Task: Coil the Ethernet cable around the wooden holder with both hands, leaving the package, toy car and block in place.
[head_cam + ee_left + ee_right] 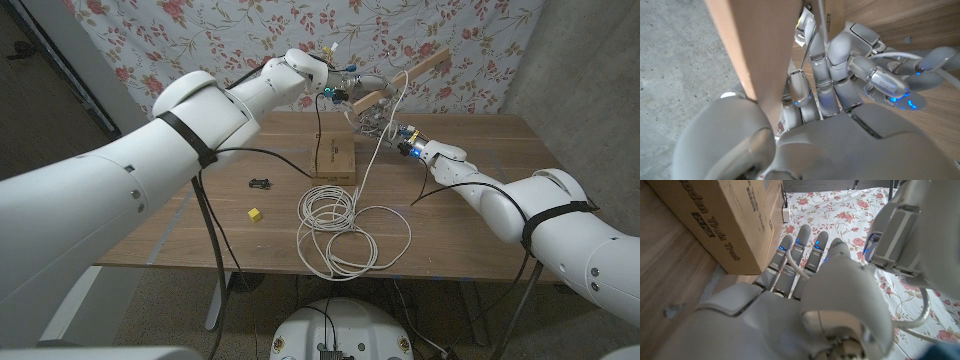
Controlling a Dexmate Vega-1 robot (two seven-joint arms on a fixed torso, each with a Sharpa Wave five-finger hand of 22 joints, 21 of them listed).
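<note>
While left robot hand grips flat wooden holder | right robot hand pinches thin white cable

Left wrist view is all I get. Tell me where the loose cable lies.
Observer: The cable lies in coils on the table, in front of the package.
Operator: Report the right robot hand.
Observer: The right robot hand is close beside the package, with a cable strand between its fingers.
Operator: Check the car and block.
Observer: Car and block sit left of the coils, apart from them.
</note>
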